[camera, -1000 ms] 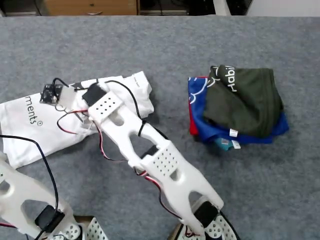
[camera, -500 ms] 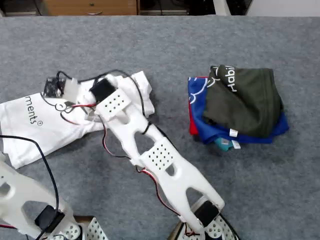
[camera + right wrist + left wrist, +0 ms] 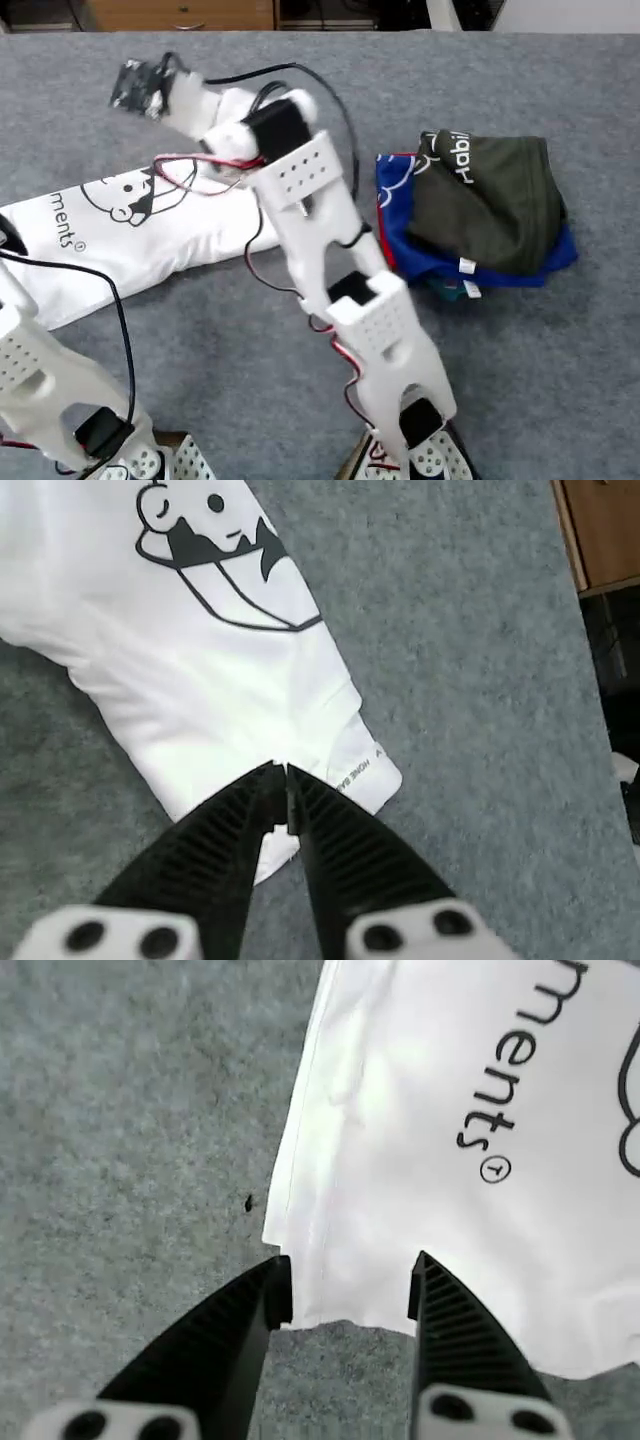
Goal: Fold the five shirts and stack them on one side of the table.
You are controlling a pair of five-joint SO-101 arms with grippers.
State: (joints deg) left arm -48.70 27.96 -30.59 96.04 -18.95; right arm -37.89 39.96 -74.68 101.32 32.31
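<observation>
A white shirt [image 3: 130, 235] with black print lies flat as a long strip at the table's left. In the right wrist view my right gripper [image 3: 280, 773] is shut, its fingers pressed together above the white shirt [image 3: 200, 650] near its collar-label end; nothing shows between them. From above, the right gripper [image 3: 185, 100] hangs past the shirt's far edge. My left gripper [image 3: 345, 1290] is open, one finger on each side of the hem of the white shirt [image 3: 450, 1110], just off the cloth edge. Several folded shirts [image 3: 480, 210] are stacked at the right, an olive one on top.
The grey felt table [image 3: 520, 380] has free room in front and along the far side. The right arm [image 3: 330, 270] crosses the middle, with loose cables [image 3: 300, 75] looping beside it. The left arm [image 3: 30, 360] stands at the front left. A wooden cabinet [image 3: 180, 12] stands beyond the far edge.
The right arm rose from the shirt's bunched right end and swung toward the far side. The shirt now lies stretched out flat, its cartoon print showing. The left arm shifted toward the far side.
</observation>
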